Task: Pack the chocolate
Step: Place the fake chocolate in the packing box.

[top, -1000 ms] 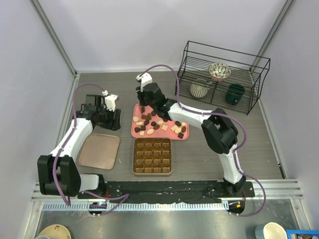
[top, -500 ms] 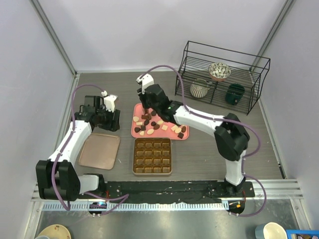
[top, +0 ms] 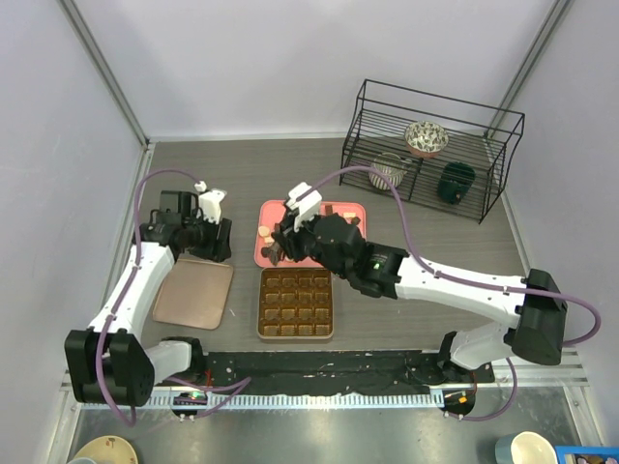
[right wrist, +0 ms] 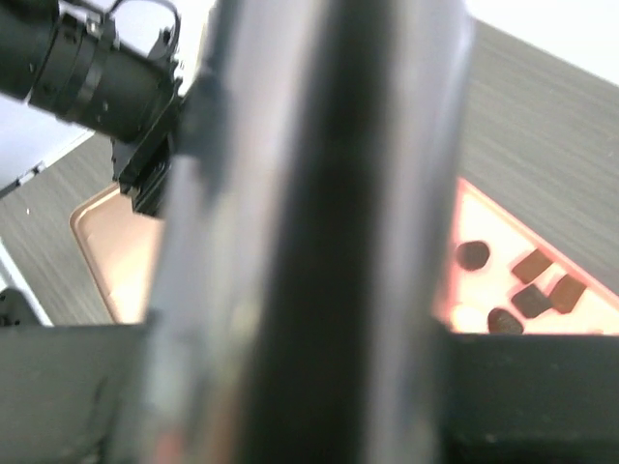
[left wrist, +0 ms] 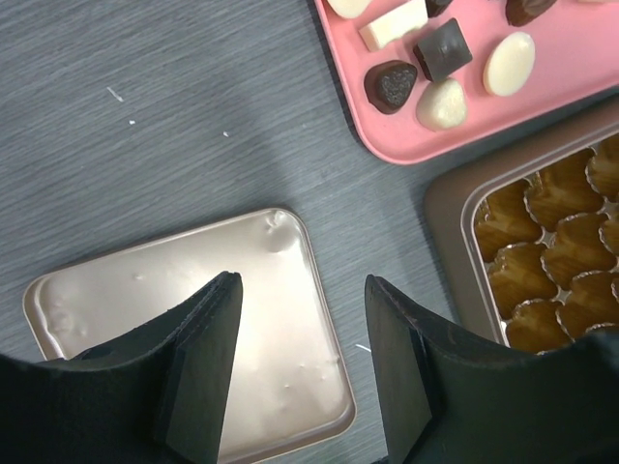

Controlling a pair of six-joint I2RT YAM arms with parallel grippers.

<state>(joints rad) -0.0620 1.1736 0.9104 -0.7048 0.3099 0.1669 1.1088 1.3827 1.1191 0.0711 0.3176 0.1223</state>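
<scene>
The chocolate (left wrist: 443, 48) lies loose on the pink tray (left wrist: 571, 72), dark and cream pieces mixed. More of it shows at the tray's left edge (top: 263, 232) and in the right wrist view (right wrist: 532, 266). The gold-brown gridded box (top: 295, 303) sits just near of the tray, its cups (left wrist: 542, 271) empty where visible. My left gripper (left wrist: 300, 285) is open over the right edge of a flat rose-gold lid (left wrist: 193, 319), holding nothing. My right gripper (top: 285, 242) hangs over the tray's near-left part. A blurred dark bar runs down the middle of its wrist view between the jaws.
The lid (top: 191, 293) lies left of the box. A black wire rack (top: 426, 155) with bowls and a dark cup stands at the back right. My right arm (top: 435, 280) stretches across the table right of the box. Bare table lies behind the tray.
My right arm has risen and swung its gripper from the tray's far-left corner toward the near-left edge by the box. The left gripper barely moved.
</scene>
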